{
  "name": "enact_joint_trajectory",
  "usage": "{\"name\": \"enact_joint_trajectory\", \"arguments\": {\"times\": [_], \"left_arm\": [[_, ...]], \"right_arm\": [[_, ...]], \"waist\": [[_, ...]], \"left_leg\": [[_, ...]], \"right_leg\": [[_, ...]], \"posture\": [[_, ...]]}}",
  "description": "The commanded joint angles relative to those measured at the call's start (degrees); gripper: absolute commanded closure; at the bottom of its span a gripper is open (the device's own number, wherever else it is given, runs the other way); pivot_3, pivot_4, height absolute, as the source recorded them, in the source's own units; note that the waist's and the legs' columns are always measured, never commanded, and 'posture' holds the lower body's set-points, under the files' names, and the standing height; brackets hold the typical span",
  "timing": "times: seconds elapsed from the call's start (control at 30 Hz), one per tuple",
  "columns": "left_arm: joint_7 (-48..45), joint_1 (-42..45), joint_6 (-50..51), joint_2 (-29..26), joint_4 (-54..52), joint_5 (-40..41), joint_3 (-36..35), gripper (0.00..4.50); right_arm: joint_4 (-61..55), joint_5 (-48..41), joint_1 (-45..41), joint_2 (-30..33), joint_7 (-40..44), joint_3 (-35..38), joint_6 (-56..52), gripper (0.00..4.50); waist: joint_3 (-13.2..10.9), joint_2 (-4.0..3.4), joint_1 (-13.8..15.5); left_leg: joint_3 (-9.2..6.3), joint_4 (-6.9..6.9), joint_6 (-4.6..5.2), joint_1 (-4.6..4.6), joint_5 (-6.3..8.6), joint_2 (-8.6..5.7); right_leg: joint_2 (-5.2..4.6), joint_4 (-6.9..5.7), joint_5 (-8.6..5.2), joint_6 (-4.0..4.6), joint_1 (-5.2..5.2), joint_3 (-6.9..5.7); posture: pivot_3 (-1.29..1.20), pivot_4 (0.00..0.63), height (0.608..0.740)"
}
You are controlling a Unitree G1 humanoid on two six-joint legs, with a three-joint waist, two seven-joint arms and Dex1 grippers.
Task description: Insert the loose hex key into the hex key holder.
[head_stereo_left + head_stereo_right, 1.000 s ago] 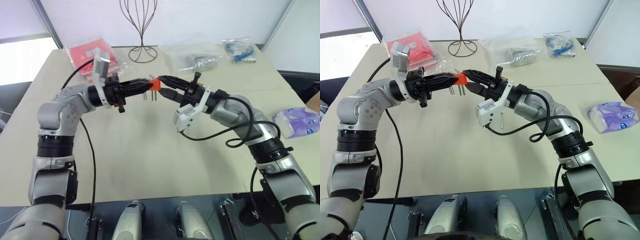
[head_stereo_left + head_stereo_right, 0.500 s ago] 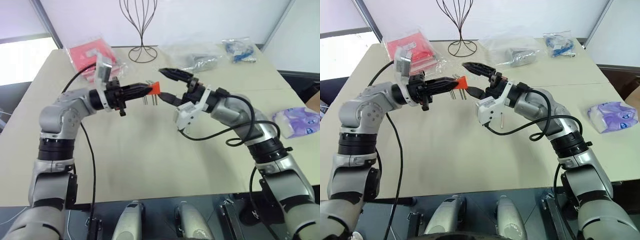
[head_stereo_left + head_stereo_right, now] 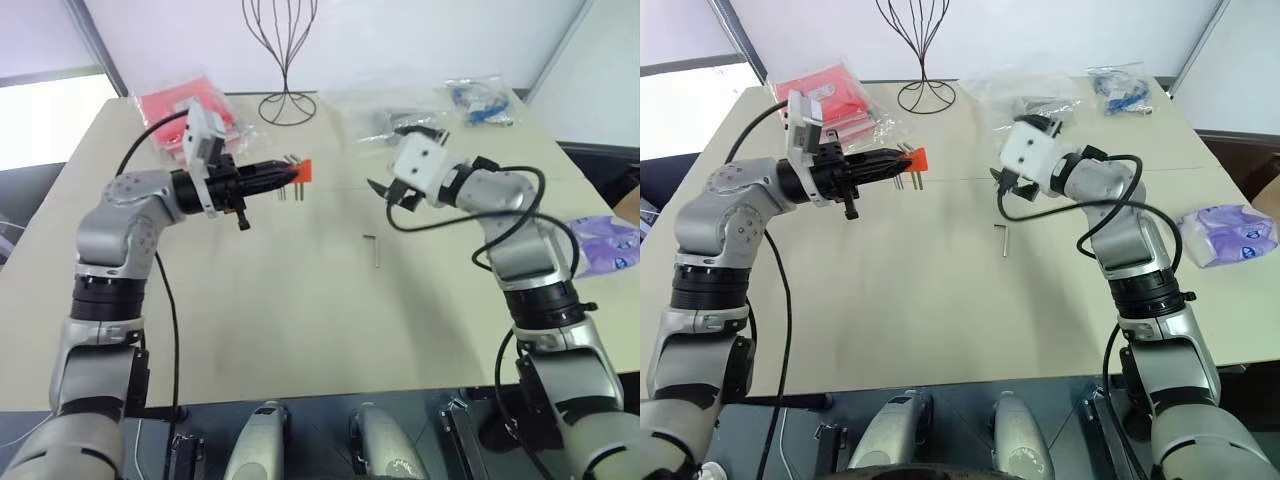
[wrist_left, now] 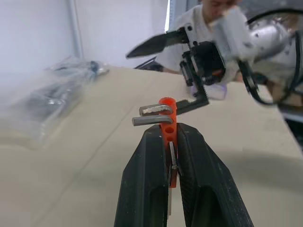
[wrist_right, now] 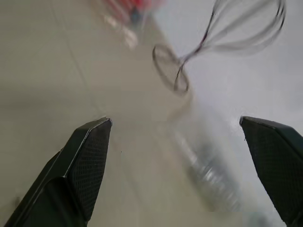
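Observation:
My left gripper [image 4: 165,130] is shut on the hex key holder [image 3: 302,170], a small orange block held above the table with silvery keys [image 4: 150,116] sticking out of two opposite sides. The loose hex key [image 3: 374,250] lies flat on the table, right of the holder and nearer to me, with nothing touching it. My right gripper [image 5: 174,122] hangs open and empty to the right of the holder and apart from it, above the table behind the loose key.
Red packets [image 3: 175,105] lie at the back left. A wire stand [image 3: 285,60] stands at the back centre. Clear bags [image 3: 385,115] and a bag of blue parts [image 3: 475,100] lie at the back right, a purple packet [image 3: 605,245] at the right edge. A person [image 4: 208,19] sits beyond the table.
My right gripper has opened, rolled and drawn back to the right, away from the orange holder. The left gripper still grips the holder in nearly the same place. The loose key has not moved.

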State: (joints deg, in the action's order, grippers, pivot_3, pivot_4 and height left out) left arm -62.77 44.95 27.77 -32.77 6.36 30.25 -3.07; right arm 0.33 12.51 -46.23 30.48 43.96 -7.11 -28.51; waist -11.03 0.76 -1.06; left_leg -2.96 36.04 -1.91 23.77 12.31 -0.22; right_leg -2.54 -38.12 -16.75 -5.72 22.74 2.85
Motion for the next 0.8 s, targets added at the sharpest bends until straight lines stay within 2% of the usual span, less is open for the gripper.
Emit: {"name": "enact_joint_trajectory", "arguments": {"times": [0.03, 0.2, 0.33, 0.57, 0.8], "left_arm": [[0.63, -0.91, -1.57, -0.92, -2.92, -0.37, -1.15, 4.50], [1.47, -2.59, -1.09, -1.71, -4.99, 0.10, -1.69, 4.50], [2.26, -3.47, -0.76, -1.99, -6.29, 0.36, -1.83, 4.50], [3.38, -4.57, 0.07, -2.39, -8.31, 0.81, -2.18, 4.50], [4.16, -5.20, 0.31, -2.61, -9.32, 0.91, -2.11, 4.50]], "right_arm": [[-5.69, -5.30, -3.88, -0.74, 3.92, 1.08, -20.69, 0.01], [-6.90, -9.60, -6.60, -1.68, 4.07, -3.05, -41.30, 0.01], [-3.84, -11.64, -7.19, -4.37, 0.56, -4.64, -48.48, 0.01], [1.80, -12.32, -6.22, -5.14, -5.38, -8.55, -50.48, 0.01], [7.45, -13.12, -6.76, -6.01, -9.20, -8.92, -48.75, 0.01]], "waist": [[0.00, 0.00, -0.10], [0.00, 0.00, -0.02], [0.00, 0.00, -0.03], [0.00, 0.00, 0.01], [0.00, 0.00, -0.14]], "left_leg": [[0.00, -0.01, 0.00, 0.00, 0.00, 0.01], [-0.04, -0.02, 0.01, 0.09, 0.01, 0.02], [-0.03, -0.01, 0.01, 0.12, 0.00, 0.00], [-0.05, 0.10, 0.00, 0.60, 0.00, -0.04], [-0.03, 0.06, 0.00, 0.64, 0.00, -0.04]], "right_leg": [[0.01, 0.00, 0.00, 0.00, 0.01, 0.00], [0.01, 0.01, 0.00, 0.00, 0.08, -0.02], [-0.02, 0.01, 0.00, 0.00, 0.10, -0.02], [-0.05, -0.02, 0.01, -0.02, 0.54, -0.05], [-0.02, -0.02, 0.01, -0.02, 0.61, -0.05]], "posture": [[0.00, 0.150, 0.740], [0.00, 0.150, 0.740], [0.00, 0.150, 0.740], [0.00, 0.150, 0.740], [0.00, 0.150, 0.740]]}}
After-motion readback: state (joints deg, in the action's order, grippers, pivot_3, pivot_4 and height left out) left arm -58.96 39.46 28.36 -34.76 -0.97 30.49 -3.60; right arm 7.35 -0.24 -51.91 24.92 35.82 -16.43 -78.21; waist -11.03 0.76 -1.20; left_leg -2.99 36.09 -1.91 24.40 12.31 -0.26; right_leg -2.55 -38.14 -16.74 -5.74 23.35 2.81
